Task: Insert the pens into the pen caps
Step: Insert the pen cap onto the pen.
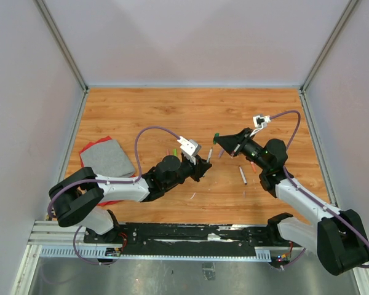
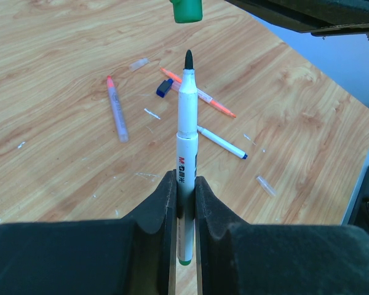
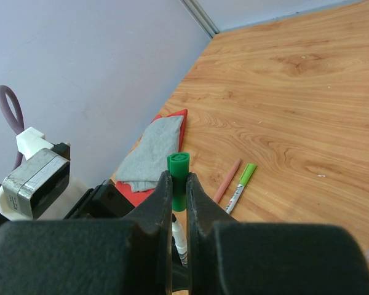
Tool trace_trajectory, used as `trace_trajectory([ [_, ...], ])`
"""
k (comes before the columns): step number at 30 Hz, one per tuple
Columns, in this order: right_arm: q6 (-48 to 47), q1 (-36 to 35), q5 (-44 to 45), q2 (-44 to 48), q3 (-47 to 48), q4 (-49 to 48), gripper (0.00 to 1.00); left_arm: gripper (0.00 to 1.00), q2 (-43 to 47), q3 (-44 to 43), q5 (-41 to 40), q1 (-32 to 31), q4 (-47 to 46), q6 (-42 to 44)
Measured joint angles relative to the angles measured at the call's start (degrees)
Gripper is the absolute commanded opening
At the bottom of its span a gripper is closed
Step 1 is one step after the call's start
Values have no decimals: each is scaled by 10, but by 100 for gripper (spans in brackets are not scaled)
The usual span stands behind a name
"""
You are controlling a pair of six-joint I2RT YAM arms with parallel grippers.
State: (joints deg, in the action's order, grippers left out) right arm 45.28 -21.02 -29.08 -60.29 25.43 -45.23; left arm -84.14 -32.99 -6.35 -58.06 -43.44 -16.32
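Grips a white pen (image 2: 186,123) in the left end effector (image 2: 184,184), dark tip just short of the green cap (image 3: 179,167) pinched in the right end effector (image 3: 179,187).

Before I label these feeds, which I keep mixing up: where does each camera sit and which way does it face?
Top external: above and behind the robot, looking down on the table; left arm and right arm both show.
Left wrist: on the left arm, facing the right arm along the left fingers, shut on the white pen.
Right wrist: on the right arm, facing the left arm and grey cloth along the right fingers, shut on the green cap.
Shared: both wrist views show pen and cap.
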Motion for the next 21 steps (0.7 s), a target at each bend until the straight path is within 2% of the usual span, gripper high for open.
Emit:
trace_trajectory([
  [21,0,-8,-21,-5,0,0,1,1,0,0,0,-2,0,0],
])
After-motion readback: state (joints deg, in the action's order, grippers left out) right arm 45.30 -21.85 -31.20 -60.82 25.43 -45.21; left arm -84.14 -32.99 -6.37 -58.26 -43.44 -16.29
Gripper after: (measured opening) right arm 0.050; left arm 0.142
